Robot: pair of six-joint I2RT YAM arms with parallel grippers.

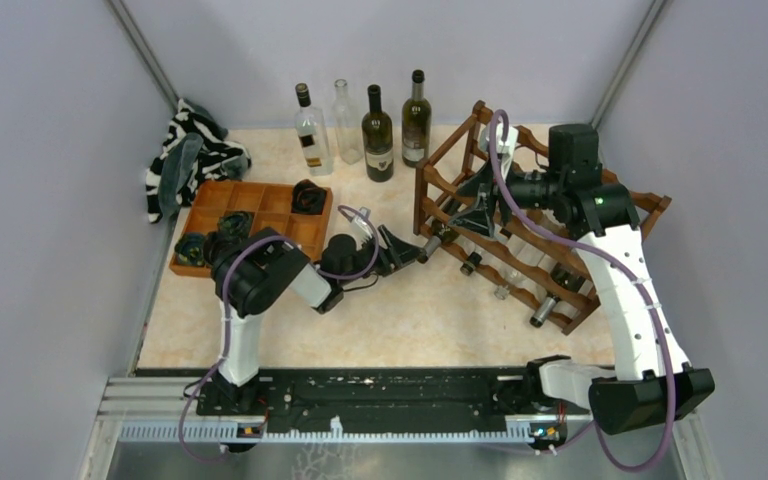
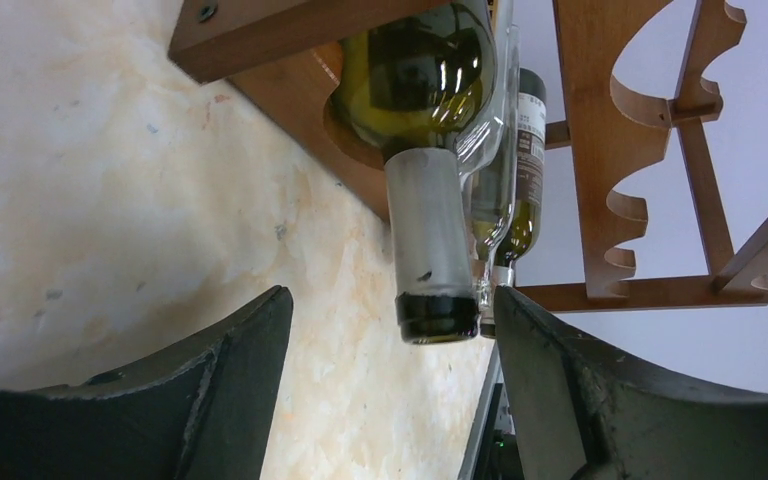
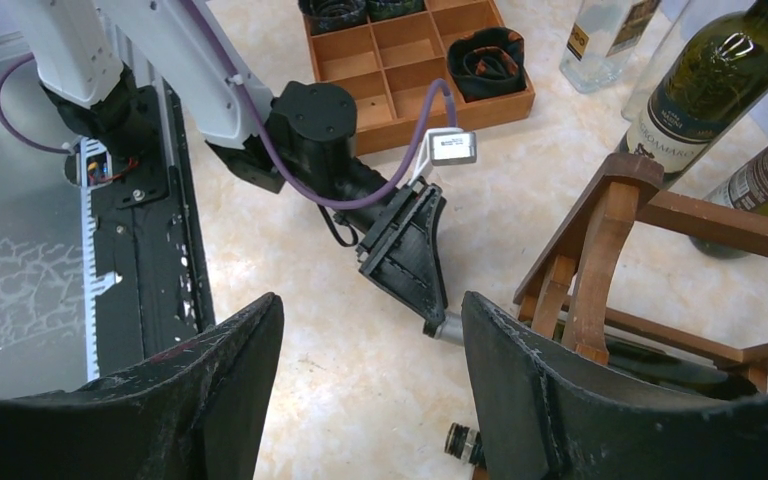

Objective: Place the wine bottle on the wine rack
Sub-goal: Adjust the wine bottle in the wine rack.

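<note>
Now your left claw straddles the bottle neck, open; your right claw is open too. Snagging could drag it out.

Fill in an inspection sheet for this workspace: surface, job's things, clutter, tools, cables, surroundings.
Surface: beige marbled table, no spills seen.
Job's things: wine rack on the right, several bottles lying in it; green bottle resting in a notch, neck sticking out.
Clutter: four standing bottles at the back; tray with dark rolls; striped cloth.
Tools: left tool open, fingers either side of the green bottle's neck; right tool open, empty, over the rack's end.
Cables: left cable loops off the arm; right cable arcs above the rack.
Surroundings: grey walls; nothing else seen.
</note>
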